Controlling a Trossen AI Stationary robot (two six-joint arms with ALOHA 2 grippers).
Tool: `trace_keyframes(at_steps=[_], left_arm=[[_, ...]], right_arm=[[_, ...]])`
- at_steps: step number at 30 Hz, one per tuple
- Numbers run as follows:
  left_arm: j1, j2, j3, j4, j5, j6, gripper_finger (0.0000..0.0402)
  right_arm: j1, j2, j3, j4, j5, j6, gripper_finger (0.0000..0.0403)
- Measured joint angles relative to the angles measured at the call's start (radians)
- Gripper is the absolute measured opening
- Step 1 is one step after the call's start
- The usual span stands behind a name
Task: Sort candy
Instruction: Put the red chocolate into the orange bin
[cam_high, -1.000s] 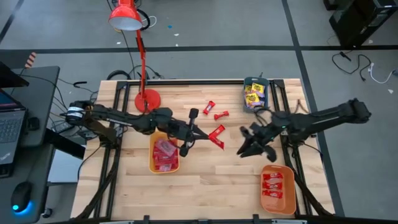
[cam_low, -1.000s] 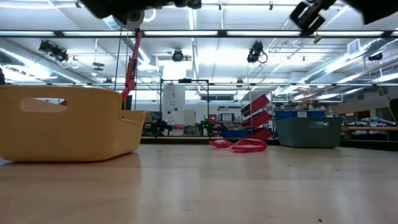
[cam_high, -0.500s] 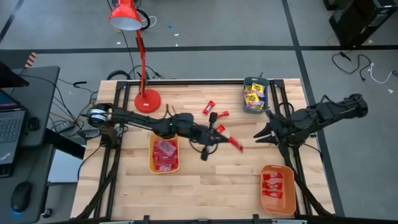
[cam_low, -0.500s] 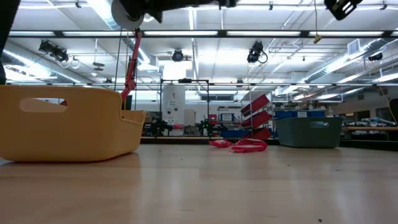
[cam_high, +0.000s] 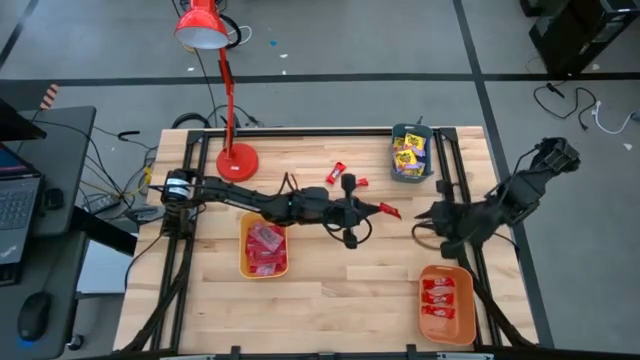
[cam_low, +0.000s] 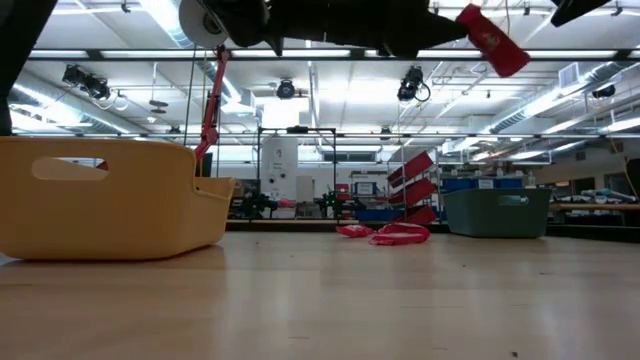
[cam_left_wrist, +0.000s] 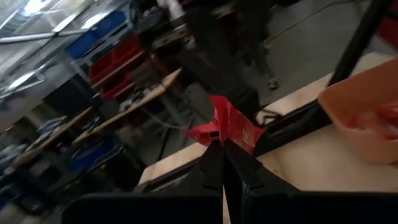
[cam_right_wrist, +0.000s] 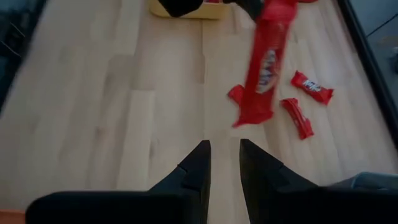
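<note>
Glossy red candy (cam_right_wrist: 264, 59), pale wood table (cam_high: 340, 275) w/ smooth finish.

Three trays (cam_high: 264, 262): two orange, one teal. One red lamp (cam_high: 232, 158). Loose red candies (cam_high: 337, 173): three on the worktop (cam_high: 340, 285), one held aloft.

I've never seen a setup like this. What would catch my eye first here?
Probably the left gripper, stretched over the middle of the table and pinching a red candy in mid-air, aimed toward the right gripper, which faces it with fingers slightly apart. Next, the red desk lamp at the table's far-left corner.
</note>
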Motion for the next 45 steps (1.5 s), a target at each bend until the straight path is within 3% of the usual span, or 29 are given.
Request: trace_keyframes(at_steps=[3, 14, 25, 29, 34, 45], left_arm=[[0.0, 0.0, 0.0, -0.026, -0.043, -0.003, 0.0], [-0.024, 0.0, 0.0, -0.062, -0.044, -0.006, 0.0], [-0.027, 0.0, 0.0, -0.061, -0.068, -0.005, 0.0], [-0.035, 0.0, 0.0, -0.022, -0.064, -0.004, 0.0], [-0.042, 0.0, -0.001, -0.004, -0.065, -0.004, 0.0], [-0.051, 0.0, -0.001, -0.003, -0.067, -0.004, 0.0]], right_arm=[[0.022, 0.053, -0.003, 0.004, 0.044, 0.001, 0.0071], [-0.038, 0.194, -0.004, 0.068, 0.133, 0.027, 0.0083], [-0.08, 0.223, -0.004, 0.189, 0.119, 0.011, 0.0181], [-0.1, 0.237, -0.004, 0.222, 0.121, 0.01, 0.0198], [-0.123, 0.242, -0.004, 0.222, 0.126, 0.01, 0.0189], [-0.148, 0.242, -0.004, 0.231, 0.144, -0.037, 0.0131]])
